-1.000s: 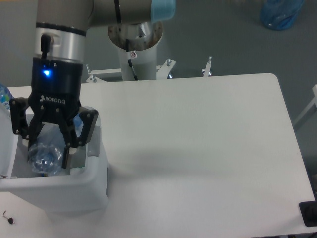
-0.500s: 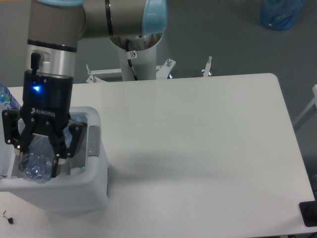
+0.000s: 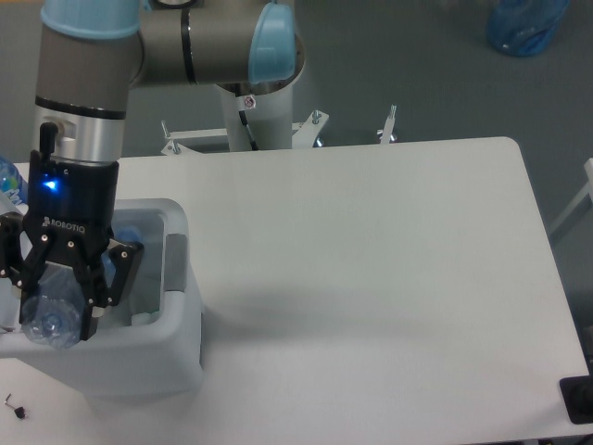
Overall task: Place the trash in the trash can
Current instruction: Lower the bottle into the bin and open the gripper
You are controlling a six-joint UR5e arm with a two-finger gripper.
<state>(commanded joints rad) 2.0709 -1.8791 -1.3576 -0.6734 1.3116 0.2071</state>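
Landmark: the trash can [image 3: 139, 357], a white boxy bin with rounded corners standing at the left end of the white table [image 3: 371, 278], its top open to the camera
Grey tab: a grey latch piece [image 3: 175, 264] sits on the can's right rim
Gripper: the black two-finger gripper [image 3: 51, 320] hangs over the can's open top, toward its left side, fingers pointing down into the opening
Fingers: closed around the bottle from both sides, the right finger [image 3: 96, 301] against the bottle's right side, the other at the left frame edge
Bottle: the clear plastic bottle [image 3: 48, 315] is pinched in the gripper, its rounded end facing the camera at the can's front-left rim, the rest running back and up under the gripper; whether it touches the can's wall cannot be told
Wrapper: nothing clearly readable as the crumpled white piece; the can's inside is mostly hidden by the gripper and shows only pale bluish surfaces
Arm: the silver and grey wrist with a blue light [image 3: 51, 184] rises straight above the can; the blue-capped elbow joint [image 3: 269, 42] is behind the can, up and to its right
Base: the arm's white pedestal [image 3: 252, 116] stands behind the table, right of the can
Other bottle: a bit of a second clear bottle [image 3: 7, 181] shows at the frame edge, behind and left of the can
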